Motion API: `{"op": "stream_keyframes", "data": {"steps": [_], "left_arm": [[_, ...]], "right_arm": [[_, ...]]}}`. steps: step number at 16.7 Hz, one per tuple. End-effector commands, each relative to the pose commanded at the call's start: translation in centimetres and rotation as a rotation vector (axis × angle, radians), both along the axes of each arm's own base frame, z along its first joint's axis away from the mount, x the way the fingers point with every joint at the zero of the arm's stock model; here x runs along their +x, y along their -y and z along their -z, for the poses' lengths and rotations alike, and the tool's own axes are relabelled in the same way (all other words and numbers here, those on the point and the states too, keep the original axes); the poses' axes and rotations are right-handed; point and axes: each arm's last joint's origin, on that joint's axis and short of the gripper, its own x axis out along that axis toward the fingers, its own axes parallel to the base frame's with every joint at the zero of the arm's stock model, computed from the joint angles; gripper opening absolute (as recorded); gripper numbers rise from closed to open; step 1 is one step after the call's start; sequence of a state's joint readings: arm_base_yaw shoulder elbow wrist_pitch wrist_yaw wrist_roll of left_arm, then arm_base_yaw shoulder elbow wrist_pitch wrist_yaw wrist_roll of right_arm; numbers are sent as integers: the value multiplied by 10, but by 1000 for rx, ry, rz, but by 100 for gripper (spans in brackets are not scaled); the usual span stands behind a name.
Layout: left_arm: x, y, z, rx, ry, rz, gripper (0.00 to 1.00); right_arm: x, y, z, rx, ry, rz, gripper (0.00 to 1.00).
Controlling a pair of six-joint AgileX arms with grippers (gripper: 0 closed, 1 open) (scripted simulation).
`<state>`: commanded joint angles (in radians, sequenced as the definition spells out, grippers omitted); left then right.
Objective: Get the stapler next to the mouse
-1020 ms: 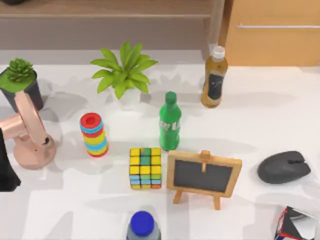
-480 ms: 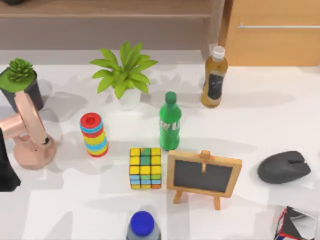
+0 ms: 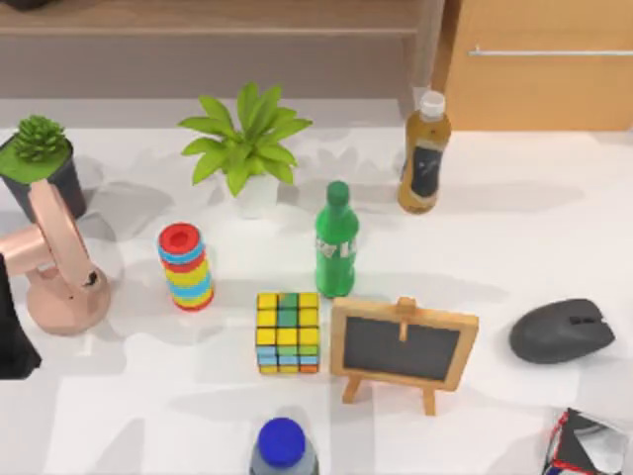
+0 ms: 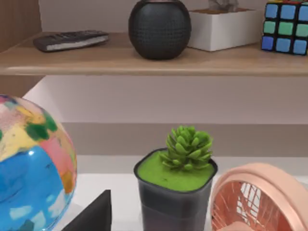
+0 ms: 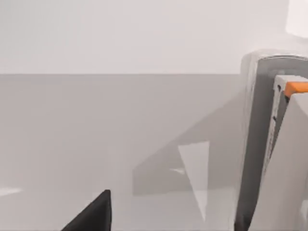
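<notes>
Showing one silver-grey stapler (image 5: 269, 144) apart from the right gripper (image 5: 94, 214), one dark mouse (image 3: 562, 332) on the table's right side, three bottles (image 3: 335, 242), two potted plants (image 3: 247, 148), left gripper (image 4: 91, 216) parked by the pink fan (image 3: 54, 267), either grip impossible to tell.

In the top view, a blue-capped bottle (image 3: 283, 447) is cut off at the bottom edge, a faceted object (image 3: 591, 445) at the lower right corner, and a dark arm (image 3: 12, 332) at the left edge.
</notes>
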<state>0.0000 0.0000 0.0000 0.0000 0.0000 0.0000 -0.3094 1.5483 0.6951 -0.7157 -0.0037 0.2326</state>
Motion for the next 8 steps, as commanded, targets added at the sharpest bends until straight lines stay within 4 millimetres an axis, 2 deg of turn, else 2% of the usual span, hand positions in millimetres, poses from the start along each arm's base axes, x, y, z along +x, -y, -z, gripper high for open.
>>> {"op": "stream_keyframes", "data": {"steps": [4,8], "left_arm": [[0,0,0,0,0,0,100],[0,0,0,0,0,0,100]], "right_arm": [[0,0,1,0,-1,0,100],[0,0,1,0,-1,0,70]]}}
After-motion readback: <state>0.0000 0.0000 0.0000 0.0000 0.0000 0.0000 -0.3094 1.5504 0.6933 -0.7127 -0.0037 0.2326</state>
